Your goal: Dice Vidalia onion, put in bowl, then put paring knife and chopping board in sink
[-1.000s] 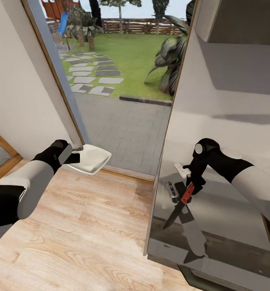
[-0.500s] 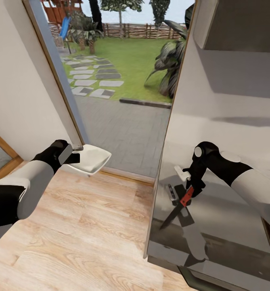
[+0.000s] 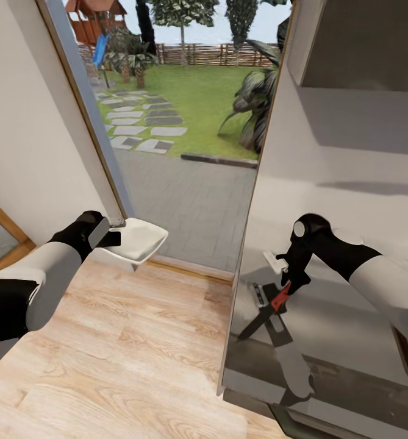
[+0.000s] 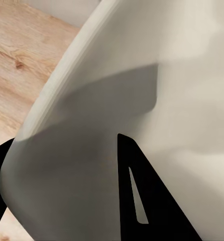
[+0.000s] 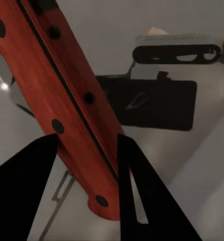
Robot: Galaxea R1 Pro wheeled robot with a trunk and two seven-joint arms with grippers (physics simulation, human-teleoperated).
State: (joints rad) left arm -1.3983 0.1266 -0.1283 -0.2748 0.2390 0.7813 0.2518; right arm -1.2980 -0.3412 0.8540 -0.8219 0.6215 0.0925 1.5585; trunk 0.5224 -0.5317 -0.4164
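A wood floor (image 3: 118,353) fills the near ground. On the left, the left gripper (image 3: 113,231) grips the near rim of the bowl (image 3: 136,239), a white square dish held level above the floor, extending away from the gripper toward the glass door (image 3: 185,183). In the left wrist view, one black finger (image 4: 147,196) lies against the bowl's (image 4: 142,100) inside and the other sits beneath its rim. On the right, the right gripper (image 3: 287,286) is clamped on the red handle of the knife (image 3: 266,312), whose dark blade angles down and leftward above a shiny countertop. In the right wrist view, the handle (image 5: 67,110) runs slantwise between the two black fingers (image 5: 21,191). Beyond the glass lie grey paving, lawn, stepping stones and a fence.
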